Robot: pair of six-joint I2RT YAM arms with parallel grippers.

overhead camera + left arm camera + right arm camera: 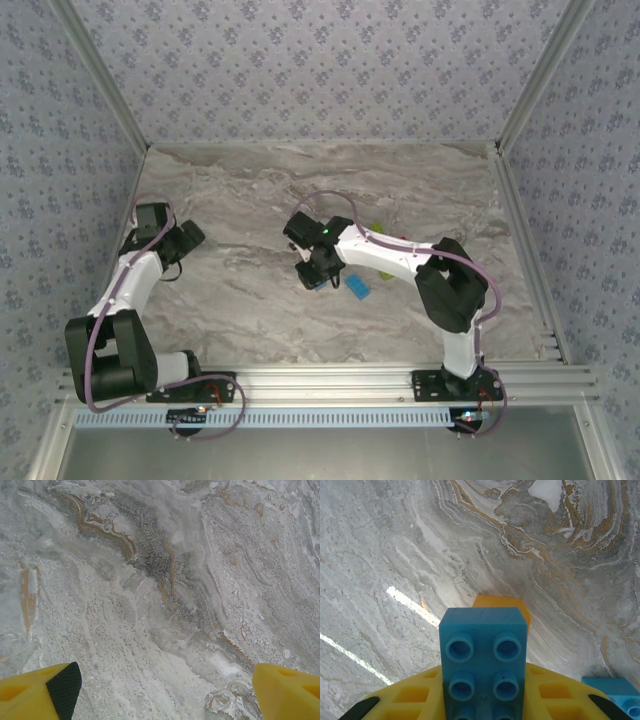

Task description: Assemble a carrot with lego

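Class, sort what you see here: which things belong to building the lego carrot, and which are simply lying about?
For the job: held blue brick in the right gripper; orange brick just beyond it; loose blue brick; lime-green brick, partly behind the arm.
Just there: left gripper, open over the marble table; patterned walls.
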